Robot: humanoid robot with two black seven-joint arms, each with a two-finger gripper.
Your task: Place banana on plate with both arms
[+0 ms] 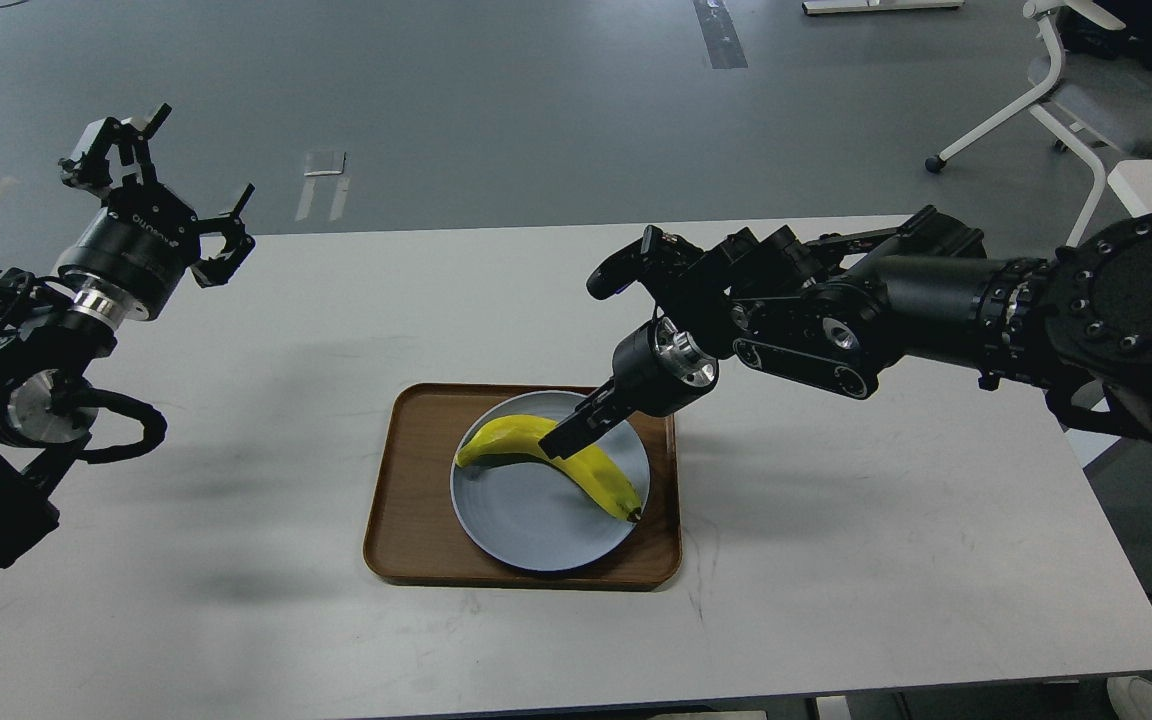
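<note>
The yellow banana [591, 472] lies on the pale blue-grey plate [526, 515], its greenish stem end at the plate's left rim and its dark tip at the right rim. My right gripper [562, 440] reaches down from the right and is open at the banana's middle. My left gripper [158, 175] is open and empty, raised high at the far left, well away from the plate.
The plate sits in a brown wooden tray [406, 500] on a white table [836, 560]. A white office chair [1086, 90] stands on the grey floor at the back right.
</note>
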